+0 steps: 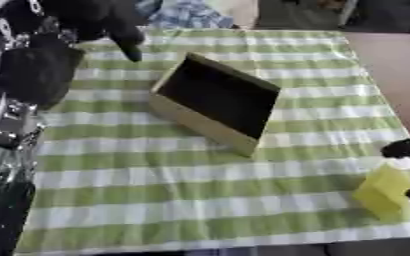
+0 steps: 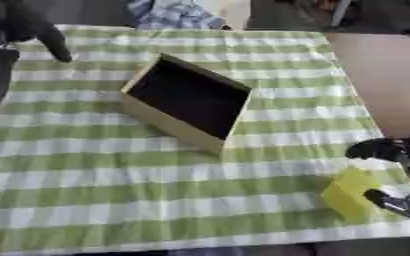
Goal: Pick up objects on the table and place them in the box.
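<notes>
Checked tablecloth (image 2: 156,180), box (image 2: 187,100) diagonal

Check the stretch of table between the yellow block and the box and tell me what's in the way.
Nothing visible is. The yellow block sits at the near right of the table, with the right robot hand around it. Between it and the box there is only bare checked tablecloth. The left robot hand hangs at the far left, off that path.

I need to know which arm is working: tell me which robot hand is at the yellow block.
The right robot hand, at the lower right edge, with fingers on both sides of the yellow block. The left robot hand hangs at the far left corner, away from it.
</notes>
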### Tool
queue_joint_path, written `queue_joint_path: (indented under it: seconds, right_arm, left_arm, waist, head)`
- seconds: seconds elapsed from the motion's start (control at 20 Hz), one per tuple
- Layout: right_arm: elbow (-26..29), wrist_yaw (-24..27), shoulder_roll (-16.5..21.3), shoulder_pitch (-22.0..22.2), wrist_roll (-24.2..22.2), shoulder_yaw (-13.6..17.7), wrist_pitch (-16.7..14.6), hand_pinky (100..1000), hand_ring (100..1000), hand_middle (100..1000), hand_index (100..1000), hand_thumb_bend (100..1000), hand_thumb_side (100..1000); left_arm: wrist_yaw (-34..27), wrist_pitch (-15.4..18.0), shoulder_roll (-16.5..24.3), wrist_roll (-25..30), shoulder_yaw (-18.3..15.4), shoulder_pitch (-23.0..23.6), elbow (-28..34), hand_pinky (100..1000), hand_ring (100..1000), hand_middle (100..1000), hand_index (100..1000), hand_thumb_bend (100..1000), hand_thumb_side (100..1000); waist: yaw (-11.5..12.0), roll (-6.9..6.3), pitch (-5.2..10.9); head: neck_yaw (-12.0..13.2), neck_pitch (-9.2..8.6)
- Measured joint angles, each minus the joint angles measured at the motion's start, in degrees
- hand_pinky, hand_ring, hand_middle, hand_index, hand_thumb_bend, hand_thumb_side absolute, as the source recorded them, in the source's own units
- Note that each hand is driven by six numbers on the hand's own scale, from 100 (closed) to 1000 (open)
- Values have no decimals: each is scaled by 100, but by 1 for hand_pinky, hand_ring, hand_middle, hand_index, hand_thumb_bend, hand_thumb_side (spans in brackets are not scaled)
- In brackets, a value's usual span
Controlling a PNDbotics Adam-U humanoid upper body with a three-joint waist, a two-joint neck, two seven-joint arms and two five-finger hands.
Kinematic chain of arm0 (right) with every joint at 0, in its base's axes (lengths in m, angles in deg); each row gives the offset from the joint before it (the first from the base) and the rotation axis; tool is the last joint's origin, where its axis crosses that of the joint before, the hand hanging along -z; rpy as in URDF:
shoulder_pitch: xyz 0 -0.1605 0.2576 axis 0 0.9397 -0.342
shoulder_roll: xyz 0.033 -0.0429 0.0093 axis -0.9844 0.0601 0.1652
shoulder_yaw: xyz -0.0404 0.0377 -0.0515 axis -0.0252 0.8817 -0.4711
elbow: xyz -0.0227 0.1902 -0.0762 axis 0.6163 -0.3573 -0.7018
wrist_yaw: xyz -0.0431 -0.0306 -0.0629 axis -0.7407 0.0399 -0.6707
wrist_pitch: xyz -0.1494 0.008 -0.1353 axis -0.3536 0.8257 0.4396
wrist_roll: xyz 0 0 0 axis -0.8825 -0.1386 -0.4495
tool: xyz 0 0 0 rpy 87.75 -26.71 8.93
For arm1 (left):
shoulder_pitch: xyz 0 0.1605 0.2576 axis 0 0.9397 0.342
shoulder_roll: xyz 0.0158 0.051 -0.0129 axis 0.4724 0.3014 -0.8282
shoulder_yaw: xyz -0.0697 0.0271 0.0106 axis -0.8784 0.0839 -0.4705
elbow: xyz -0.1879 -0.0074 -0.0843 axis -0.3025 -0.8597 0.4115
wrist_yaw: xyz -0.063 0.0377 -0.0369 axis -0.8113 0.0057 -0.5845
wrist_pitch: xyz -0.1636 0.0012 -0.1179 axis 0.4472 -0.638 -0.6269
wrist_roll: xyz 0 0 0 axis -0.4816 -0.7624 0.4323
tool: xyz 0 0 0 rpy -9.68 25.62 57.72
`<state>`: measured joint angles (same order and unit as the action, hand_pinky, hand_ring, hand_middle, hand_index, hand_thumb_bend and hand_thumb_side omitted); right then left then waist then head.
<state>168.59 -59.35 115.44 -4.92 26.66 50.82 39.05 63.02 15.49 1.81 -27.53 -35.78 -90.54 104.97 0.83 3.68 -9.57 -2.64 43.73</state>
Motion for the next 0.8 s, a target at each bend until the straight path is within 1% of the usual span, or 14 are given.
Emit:
queue_joint_path:
  seconds: [0.15, 0.35, 0.8]
  right_arm:
    - [-2, -3, 0, -16, -2, -20, 1, 771, 850, 929, 996, 210, 847]
    - [-4, -7, -3, -18, 5, -43, -6, 765, 846, 925, 995, 234, 904]
    - [-50, -6, -22, -26, -17, -180, -63, 768, 854, 926, 994, 259, 931]
  left_arm:
    - [0, -3, 0, 5, 0, 1, 0, 558, 661, 634, 790, 100, 653]
    - [0, -7, 0, 20, 0, 5, 0, 557, 659, 633, 790, 100, 655]
    - [0, -25, 0, 71, 1, 47, 0, 556, 656, 631, 790, 100, 660]
  waist:
    - [2, 7, 3]
    - [2, 10, 4]
    - [-1, 30, 40]
  head:
    - [0, 0]
    - [-5, 0]
    - [-8, 0]
